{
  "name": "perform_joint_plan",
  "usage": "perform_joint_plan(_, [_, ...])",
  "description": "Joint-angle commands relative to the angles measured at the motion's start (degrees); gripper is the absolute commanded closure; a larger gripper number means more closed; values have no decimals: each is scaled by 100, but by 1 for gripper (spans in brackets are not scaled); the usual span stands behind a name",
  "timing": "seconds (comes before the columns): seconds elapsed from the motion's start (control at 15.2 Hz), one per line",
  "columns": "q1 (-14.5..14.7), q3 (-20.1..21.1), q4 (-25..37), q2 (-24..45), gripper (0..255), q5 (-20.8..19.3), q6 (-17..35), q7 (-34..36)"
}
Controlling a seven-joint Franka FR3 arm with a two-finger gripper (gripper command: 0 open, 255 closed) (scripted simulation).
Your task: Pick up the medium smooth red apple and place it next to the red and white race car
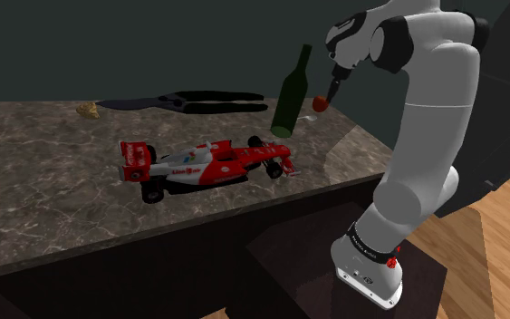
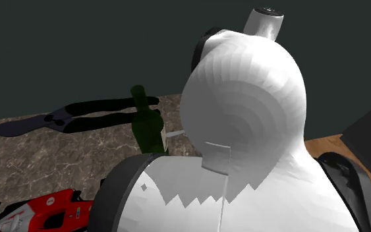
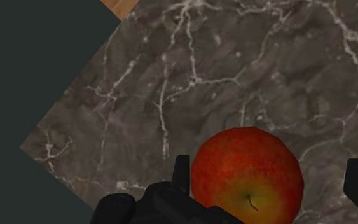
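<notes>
The smooth, round red apple with a yellow blush (image 3: pixel 247 175) seems to rest on the dark veined marble counter (image 1: pixel 44 208) near its far corner, just beside the tall dark green bottle (image 1: pixel 291 91). My black two-finger gripper (image 3: pixel 271 167) straddles it with fingers spread, one at its skin and the other clear of it, so I grip nothing yet. I hang straight above it, I judge, because the bottle crowds one side; the red and white race car (image 1: pixel 209 163) lies well apart, with bare stone around it for the apple.
</notes>
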Motion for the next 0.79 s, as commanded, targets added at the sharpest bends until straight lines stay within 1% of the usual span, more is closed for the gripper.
perform_joint_plan(0.0, [-83,56,68,166,0,111,69,-89])
perform_joint_plan(0.4, [-124,142,-109,354,0,259,396,-180])
perform_joint_plan(0.73, [-125,143,-109,354,0,259,396,-180])
